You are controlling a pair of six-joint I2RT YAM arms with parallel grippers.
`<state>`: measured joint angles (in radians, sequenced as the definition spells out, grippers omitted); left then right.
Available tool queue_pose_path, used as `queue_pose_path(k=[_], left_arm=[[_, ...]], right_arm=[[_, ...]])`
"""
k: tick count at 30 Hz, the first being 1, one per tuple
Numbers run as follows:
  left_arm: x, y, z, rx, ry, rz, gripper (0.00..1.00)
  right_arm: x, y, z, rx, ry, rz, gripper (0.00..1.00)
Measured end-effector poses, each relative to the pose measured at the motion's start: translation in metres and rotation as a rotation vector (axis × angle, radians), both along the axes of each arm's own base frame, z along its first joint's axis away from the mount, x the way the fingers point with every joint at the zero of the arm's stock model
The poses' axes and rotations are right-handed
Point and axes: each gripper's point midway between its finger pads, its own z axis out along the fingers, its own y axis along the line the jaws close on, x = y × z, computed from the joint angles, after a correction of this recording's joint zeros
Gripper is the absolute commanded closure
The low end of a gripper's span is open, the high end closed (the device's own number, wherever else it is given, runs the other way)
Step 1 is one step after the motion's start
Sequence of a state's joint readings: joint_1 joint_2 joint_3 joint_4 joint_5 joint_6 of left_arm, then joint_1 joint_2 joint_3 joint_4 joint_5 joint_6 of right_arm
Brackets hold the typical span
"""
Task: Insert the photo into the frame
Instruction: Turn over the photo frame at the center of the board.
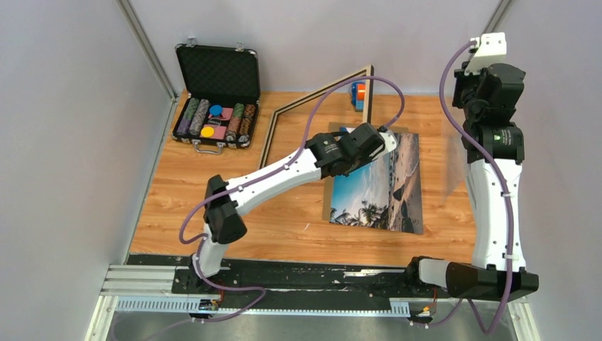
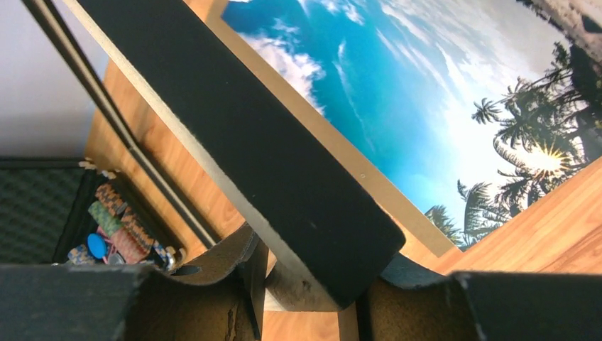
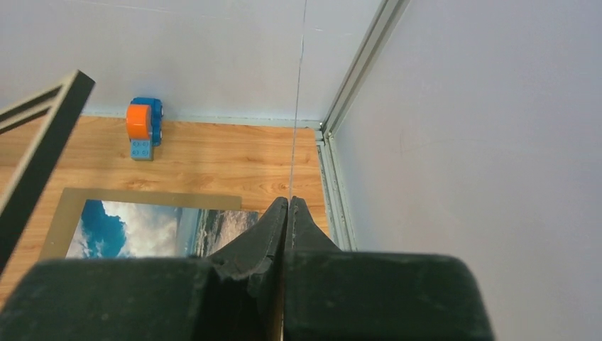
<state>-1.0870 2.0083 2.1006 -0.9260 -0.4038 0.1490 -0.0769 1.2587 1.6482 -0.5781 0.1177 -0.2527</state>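
The photo [image 1: 376, 185], a glossy beach print, lies flat on a brown backing board [image 1: 328, 207] at mid-table. It also shows in the left wrist view [image 2: 426, 85] and the right wrist view [image 3: 142, 227]. The frame [image 1: 312, 92], black with a pale edge, is tilted up off the table behind the photo. My left gripper [image 1: 387, 140] is shut on the frame's black bar [image 2: 270, 156] above the photo's far left corner. My right gripper [image 1: 474, 106] is raised at the right and shut on a thin clear glass pane [image 3: 294, 142], held edge-on.
An open black chip case [image 1: 216, 106] stands at the back left. A blue and orange toy block [image 1: 358, 94] sits by the back wall. Grey walls enclose the table; a metal rail [image 3: 334, 192] runs along the right edge.
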Motion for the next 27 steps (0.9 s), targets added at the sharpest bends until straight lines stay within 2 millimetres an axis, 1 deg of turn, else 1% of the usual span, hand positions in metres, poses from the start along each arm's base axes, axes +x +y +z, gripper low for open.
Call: queue_pose_path(k=[2, 5, 7, 8, 9, 10, 11, 15, 16, 18, 19, 20, 21, 22, 23, 24, 25, 26, 27], left_arm=[[0.001, -0.007, -0.019, 0.034, 0.020, -0.013, 1.00], [0.001, -0.013, -0.049, 0.085, 0.053, -0.027, 1.00], [-0.002, -0.015, -0.071, 0.120, 0.087, -0.041, 0.96], [-0.004, -0.018, -0.082, 0.125, 0.113, -0.053, 0.92], [-0.009, -0.024, -0.095, 0.115, 0.150, -0.065, 0.90], [-0.014, -0.033, -0.111, 0.100, 0.198, -0.080, 0.87], [-0.017, -0.037, -0.122, 0.096, 0.223, -0.087, 0.84], [-0.034, -0.056, -0.175, 0.068, 0.353, -0.115, 0.80], [-0.037, -0.059, -0.183, 0.063, 0.373, -0.119, 0.79], [-0.043, -0.067, -0.199, 0.048, 0.415, -0.126, 0.73], [-0.045, -0.071, -0.207, 0.037, 0.435, -0.129, 0.65], [-0.045, -0.071, -0.206, 0.036, 0.436, -0.129, 0.60], [-0.046, -0.074, -0.204, 0.020, 0.440, -0.130, 0.48], [-0.045, -0.081, -0.202, -0.006, 0.439, -0.134, 0.42], [-0.045, -0.085, -0.202, -0.025, 0.443, -0.132, 0.30], [-0.046, -0.087, -0.204, -0.038, 0.456, -0.124, 0.24], [-0.047, -0.088, -0.205, -0.047, 0.467, -0.116, 0.14], [-0.047, -0.089, -0.205, -0.054, 0.472, -0.114, 0.10], [-0.048, -0.090, -0.204, -0.058, 0.473, -0.112, 0.03]], right_arm=[[-0.002, -0.002, 0.002, 0.003, -0.005, -0.001, 1.00], [-0.003, -0.004, 0.003, 0.009, -0.010, -0.003, 1.00], [-0.003, -0.005, 0.003, 0.013, -0.010, -0.002, 1.00], [-0.003, -0.005, 0.002, 0.015, -0.011, -0.002, 1.00], [-0.004, -0.005, 0.002, 0.018, -0.011, -0.002, 1.00], [-0.004, -0.005, 0.000, 0.020, -0.010, 0.000, 1.00], [-0.005, -0.006, 0.000, 0.022, -0.008, 0.001, 1.00], [-0.008, -0.009, -0.005, 0.027, -0.008, -0.003, 1.00], [-0.009, -0.009, -0.006, 0.029, -0.005, -0.003, 1.00], [-0.010, -0.010, -0.011, 0.034, 0.002, -0.003, 1.00], [-0.011, -0.010, -0.013, 0.035, 0.005, -0.001, 1.00], [-0.011, -0.010, -0.015, 0.037, 0.010, 0.001, 1.00], [-0.011, -0.010, -0.018, 0.039, 0.015, 0.003, 1.00], [-0.010, -0.010, -0.021, 0.042, 0.021, 0.005, 1.00], [-0.010, -0.009, -0.024, 0.047, 0.027, 0.010, 1.00], [-0.010, -0.007, -0.027, 0.053, 0.033, 0.019, 1.00], [-0.010, -0.005, -0.033, 0.061, 0.042, 0.030, 1.00], [-0.011, -0.002, -0.038, 0.069, 0.051, 0.039, 1.00], [-0.012, 0.000, -0.043, 0.077, 0.061, 0.049, 1.00]])
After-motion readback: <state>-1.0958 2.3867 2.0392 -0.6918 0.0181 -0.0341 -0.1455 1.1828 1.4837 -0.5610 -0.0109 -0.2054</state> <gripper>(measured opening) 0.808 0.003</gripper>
